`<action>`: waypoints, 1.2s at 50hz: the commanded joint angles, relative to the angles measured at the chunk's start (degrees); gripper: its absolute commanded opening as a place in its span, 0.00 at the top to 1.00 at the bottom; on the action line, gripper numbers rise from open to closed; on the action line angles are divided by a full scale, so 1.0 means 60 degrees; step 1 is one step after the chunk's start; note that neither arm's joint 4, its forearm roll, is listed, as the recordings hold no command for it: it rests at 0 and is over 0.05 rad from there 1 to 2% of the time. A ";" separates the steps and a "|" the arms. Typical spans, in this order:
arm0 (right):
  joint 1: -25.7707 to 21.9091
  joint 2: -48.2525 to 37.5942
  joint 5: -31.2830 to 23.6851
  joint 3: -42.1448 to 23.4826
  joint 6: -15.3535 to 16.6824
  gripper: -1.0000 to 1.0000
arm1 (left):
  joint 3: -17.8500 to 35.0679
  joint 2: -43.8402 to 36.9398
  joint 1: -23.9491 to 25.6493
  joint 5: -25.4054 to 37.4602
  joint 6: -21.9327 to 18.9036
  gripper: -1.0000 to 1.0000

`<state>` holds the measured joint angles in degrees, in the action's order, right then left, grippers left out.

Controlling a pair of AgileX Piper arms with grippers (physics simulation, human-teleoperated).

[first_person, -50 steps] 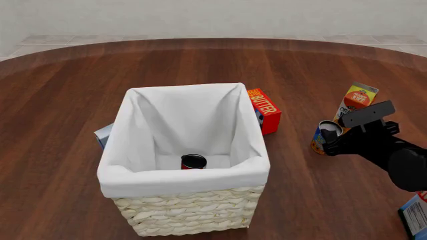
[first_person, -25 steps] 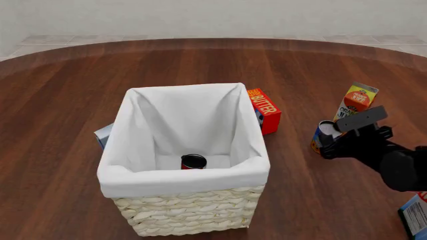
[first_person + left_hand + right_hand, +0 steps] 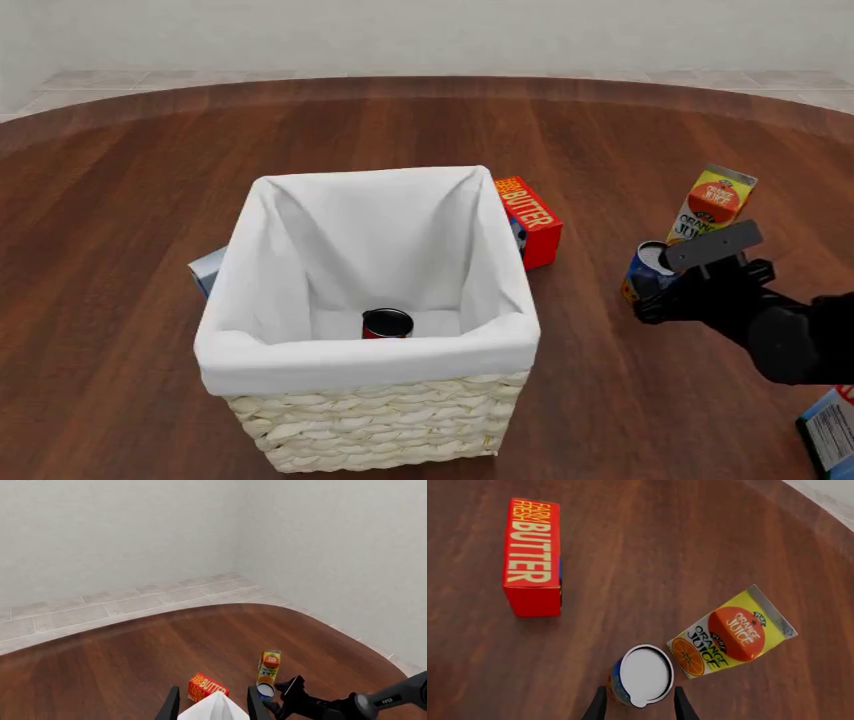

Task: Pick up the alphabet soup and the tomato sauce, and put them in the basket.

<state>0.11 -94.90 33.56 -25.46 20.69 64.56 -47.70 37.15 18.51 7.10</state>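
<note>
The alphabet soup (image 3: 646, 262), a blue can with a pale top, stands on the table right of the basket (image 3: 274, 375). My right gripper (image 3: 654, 292) is at the can and hides part of it. In the right wrist view the can (image 3: 641, 675) stands between the two fingers (image 3: 598, 706), with a small gap on each side, so the gripper (image 3: 638, 706) is open. The tomato sauce (image 3: 387, 323) stands inside the basket on its floor. My left gripper (image 3: 212, 706) is open and empty, above a corner of the basket's white cloth (image 3: 213, 711). It is out of the front view.
An orange juice carton (image 3: 715, 200) stands just behind the soup can. A red butter box (image 3: 530, 220) lies by the basket's far right corner. A grey-blue object (image 3: 207, 270) sits by the basket's left side. A blue and white box (image 3: 830, 430) lies at the near right.
My right gripper has come down and slightly toward me, so its fingers now stand beside the soup can. The can, the basket and the tomato sauce have not moved.
</note>
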 commanded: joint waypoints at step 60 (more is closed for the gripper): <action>0.0163 -0.1039 0.0477 -0.0471 0.0288 1.00 | -0.0140 -0.0035 0.0019 -0.0178 0.0098 0.00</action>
<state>0.60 -100.26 35.76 -28.43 22.45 64.14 -48.04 37.29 17.78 7.47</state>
